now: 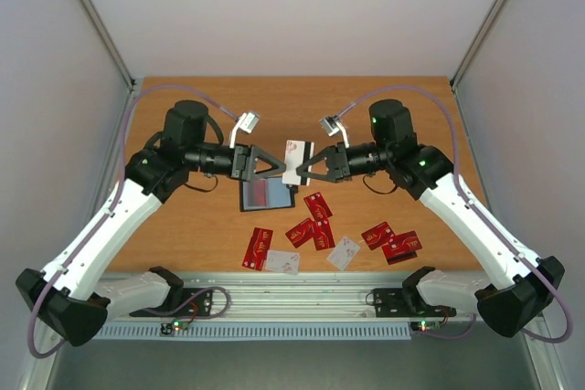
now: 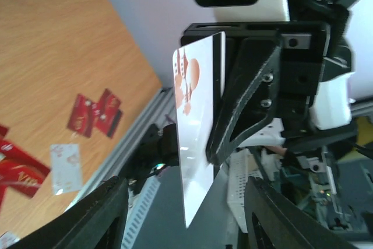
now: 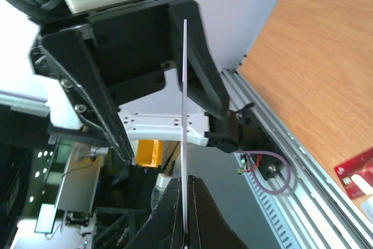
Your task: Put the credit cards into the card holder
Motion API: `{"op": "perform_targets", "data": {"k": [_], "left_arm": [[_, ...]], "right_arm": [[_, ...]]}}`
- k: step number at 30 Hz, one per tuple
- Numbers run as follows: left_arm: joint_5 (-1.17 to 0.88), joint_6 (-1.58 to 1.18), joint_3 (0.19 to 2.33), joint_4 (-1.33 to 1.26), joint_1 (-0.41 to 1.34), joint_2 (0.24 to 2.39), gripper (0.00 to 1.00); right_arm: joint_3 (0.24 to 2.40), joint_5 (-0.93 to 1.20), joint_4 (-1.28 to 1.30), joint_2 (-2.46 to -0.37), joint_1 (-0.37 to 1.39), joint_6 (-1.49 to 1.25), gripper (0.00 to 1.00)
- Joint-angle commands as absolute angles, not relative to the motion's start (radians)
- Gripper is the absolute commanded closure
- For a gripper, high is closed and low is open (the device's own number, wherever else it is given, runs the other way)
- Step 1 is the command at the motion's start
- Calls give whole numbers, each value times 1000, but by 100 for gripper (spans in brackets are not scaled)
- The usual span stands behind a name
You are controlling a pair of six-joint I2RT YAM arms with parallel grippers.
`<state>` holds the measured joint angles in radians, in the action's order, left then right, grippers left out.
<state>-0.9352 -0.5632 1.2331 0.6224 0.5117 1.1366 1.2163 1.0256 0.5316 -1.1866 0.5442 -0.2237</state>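
Note:
My right gripper [image 1: 303, 169] is shut on a white card with red marks [image 1: 294, 162] and holds it upright above the table. In the right wrist view the card [image 3: 185, 115] shows edge-on, pinched between my fingers [image 3: 205, 217]. My left gripper [image 1: 280, 166] faces it, open, with the card's free end between its jaws, touching neither that I can see. In the left wrist view the card [image 2: 195, 132] stands between my wide-apart fingers [image 2: 99, 214]. The black card holder [image 1: 265, 195] lies open on the table below, reddish inside. Several red cards [image 1: 320, 218] and two white ones [image 1: 344, 253] lie scattered near the front.
More red cards lie at front right [image 1: 391, 240] and front left [image 1: 259, 248], with a white card [image 1: 283, 262] beside them. The aluminium rail [image 1: 302, 303] runs along the table's near edge. Grey walls enclose the left, right and back.

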Motion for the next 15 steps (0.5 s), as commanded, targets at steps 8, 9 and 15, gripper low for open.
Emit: {"op": "perform_targets", "data": {"k": [8, 9, 15], "left_arm": [[-1135, -816, 1185, 211, 508, 1139, 56], [-1135, -816, 1186, 210, 508, 1142, 59], [-1148, -837, 1179, 172, 508, 1157, 84]], "right_arm": [[1269, 1226, 348, -1223, 541, -288, 99], [1273, 1231, 348, -1226, 541, -287, 99], [1278, 1255, 298, -1234, 541, -311, 99]]}}
